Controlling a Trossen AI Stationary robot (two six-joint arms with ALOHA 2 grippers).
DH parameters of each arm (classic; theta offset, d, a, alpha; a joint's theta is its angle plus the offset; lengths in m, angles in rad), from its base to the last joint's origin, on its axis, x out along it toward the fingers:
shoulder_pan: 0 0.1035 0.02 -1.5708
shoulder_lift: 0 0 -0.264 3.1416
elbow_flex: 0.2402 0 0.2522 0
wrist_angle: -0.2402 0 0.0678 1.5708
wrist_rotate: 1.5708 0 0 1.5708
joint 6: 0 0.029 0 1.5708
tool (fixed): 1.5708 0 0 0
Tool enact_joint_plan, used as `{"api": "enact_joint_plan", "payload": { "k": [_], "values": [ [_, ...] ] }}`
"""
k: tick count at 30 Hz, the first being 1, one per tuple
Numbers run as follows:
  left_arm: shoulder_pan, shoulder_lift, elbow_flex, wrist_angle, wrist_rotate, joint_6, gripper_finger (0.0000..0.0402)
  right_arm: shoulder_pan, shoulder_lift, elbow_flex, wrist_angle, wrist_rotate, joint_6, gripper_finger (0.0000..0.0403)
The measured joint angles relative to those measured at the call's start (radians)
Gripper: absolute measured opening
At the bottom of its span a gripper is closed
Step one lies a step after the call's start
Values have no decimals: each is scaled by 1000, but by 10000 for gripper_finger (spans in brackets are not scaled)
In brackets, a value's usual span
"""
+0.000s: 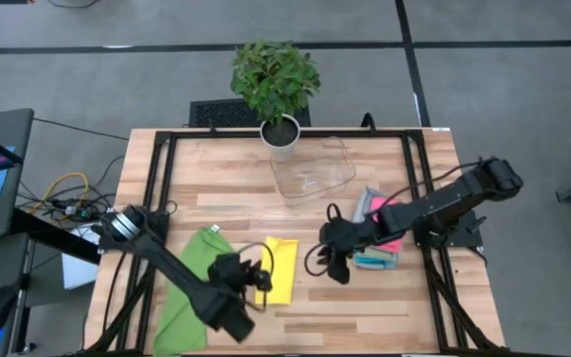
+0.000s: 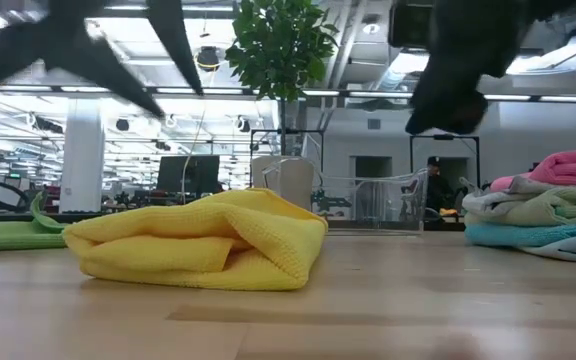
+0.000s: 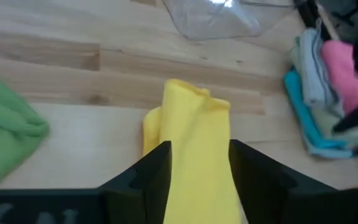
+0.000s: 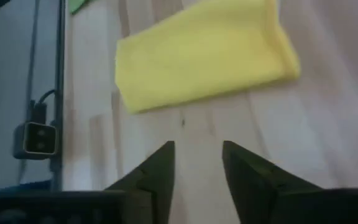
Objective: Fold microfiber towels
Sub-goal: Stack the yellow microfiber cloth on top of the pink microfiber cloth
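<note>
A yellow microfiber towel [image 1: 284,266] lies folded into a narrow strip on the wooden table, its flat side on the wood [image 2: 208,245]. My left gripper [image 1: 263,279] hangs above its left side, open, and the towel [image 3: 194,124] shows beyond its fingers [image 3: 199,149]. My right gripper [image 1: 333,266] hangs open to the right of the towel, with bare wood beyond its fingers [image 4: 197,146] and the towel [image 4: 204,56] farther off. In the low view both grippers are clear above the table. A green towel [image 1: 191,288] lies at the left.
A stack of pink, grey and teal towels [image 1: 380,243] sits at the right of the table, under the right arm. A clear plastic tray [image 1: 315,174] and a potted plant [image 1: 276,79] stand at the far edge. Bare wood lies along the near edge.
</note>
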Motion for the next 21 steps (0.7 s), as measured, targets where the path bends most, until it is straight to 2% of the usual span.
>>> {"api": "enact_joint_plan", "payload": {
  "k": [2, 4, 7, 10, 13, 18, 21],
  "values": [
    [30, -67, -108, 121, 18, 52, 166, 26, 0, -27, 32, 5, 89, 172],
    [75, -135, -207, 204, 69, 168, 185, 45, 13, -40, 84, 40, 168, 194],
    [166, -228, -321, 365, 173, 414, 214, 74, 27, -48, 73, 126, 253, 213],
    [274, -267, -419, 513, 334, 679, 239, 88, 46, -43, 84, 179, 352, 218],
    [372, -291, -491, 638, 492, 842, 253, 105, 60, -45, 91, 215, 443, 215],
    [465, -312, -558, 877, 656, 1046, 258, 111, 66, -44, 101, 287, 545, 206],
    [490, -326, -556, 878, 710, 1135, 258, 110, 66, -44, 101, 291, 574, 200]
  ]
}}
